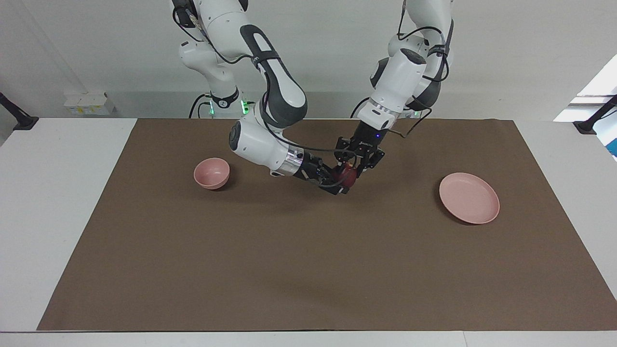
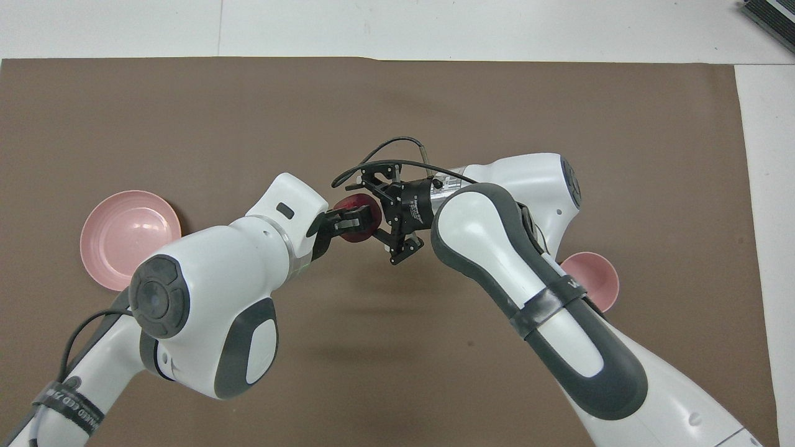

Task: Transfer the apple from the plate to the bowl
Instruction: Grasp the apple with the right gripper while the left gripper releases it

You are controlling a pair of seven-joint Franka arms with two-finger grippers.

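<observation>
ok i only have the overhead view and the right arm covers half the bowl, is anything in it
observer: no. In the facing view the bowl shows whole and it is empty.
operator: is the handover on the table or in the air
observer: in the air. The apple hangs above the brown mat, between the bowl and the plate, gripped by the left gripper, which points steeply down.
operator: how does the other one come in
observer: the right gripper meets the apple from the bowl's side, slanting down and lower than the left one.
</observation>
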